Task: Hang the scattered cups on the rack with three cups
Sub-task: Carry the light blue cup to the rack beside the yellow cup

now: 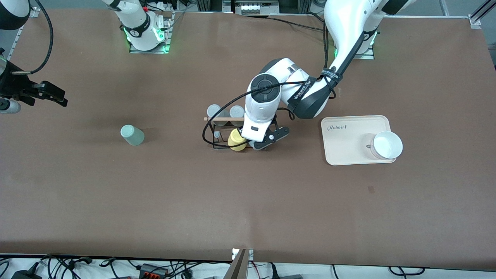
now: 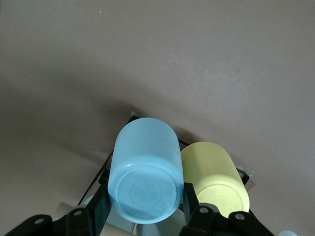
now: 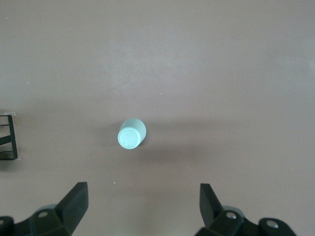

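— While clamped on the light blue cup (image 2: 145, 177), where does the left end effector (image 1: 259, 140) sit?
— Right at the rack (image 1: 224, 130), mid-worktop (image 1: 248, 201). Cup held bottom toward the wrist camera, mouth pointing down at the black wire frame, touching or just beside the yellow cup (image 2: 215, 177) already mounted there. Cannot tell yet whether seated on a peg.
— And the coming move?
— Judged to turn on alignment: long axis of the blue cup needs to run along an upright peg, then straight down. Two grey cups (image 1: 225, 111) already hanging on the row farther from the front camera, under the light wooden rod (image 1: 224, 119).
— Second scattered cup?
— Pale mint cup (image 1: 132, 135), upside down on the worktop, well apart from the rack, toward the right arm's end. Right end effector (image 3: 142, 206) waiting high over that end, fingers spread wide, empty; clearly the nearer arm for it.
— Materials?
— Smooth, matte, handleless tumblers, likely plastic; slightly tapered, round. Thin wire rack, probably light enough to shift if nudged. Cream tray (image 1: 348, 151) with a white mug (image 1: 387, 144) toward the left arm's end, not involved.
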Robot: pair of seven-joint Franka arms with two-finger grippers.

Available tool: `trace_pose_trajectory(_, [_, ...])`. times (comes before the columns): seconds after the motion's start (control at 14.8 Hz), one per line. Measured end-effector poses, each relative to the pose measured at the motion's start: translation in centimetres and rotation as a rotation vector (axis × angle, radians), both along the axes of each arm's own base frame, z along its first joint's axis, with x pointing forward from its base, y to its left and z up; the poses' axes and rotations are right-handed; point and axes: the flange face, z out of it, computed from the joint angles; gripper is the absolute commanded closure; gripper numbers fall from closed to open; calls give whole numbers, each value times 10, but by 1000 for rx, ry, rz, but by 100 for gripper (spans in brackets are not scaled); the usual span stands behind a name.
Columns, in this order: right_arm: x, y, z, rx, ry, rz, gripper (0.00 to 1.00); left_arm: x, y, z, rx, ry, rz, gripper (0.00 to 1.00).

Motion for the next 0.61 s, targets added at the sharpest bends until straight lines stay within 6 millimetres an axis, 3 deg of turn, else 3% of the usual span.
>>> trace_pose_trajectory(0.41, [1,0,-3,0,4,0,0,-4,-3,-17,14,21,-6,47])
trace_pose_trajectory(0.61, [3,0,-6,0,9,-1,0,-8,-6,-21,20,27,-14,26])
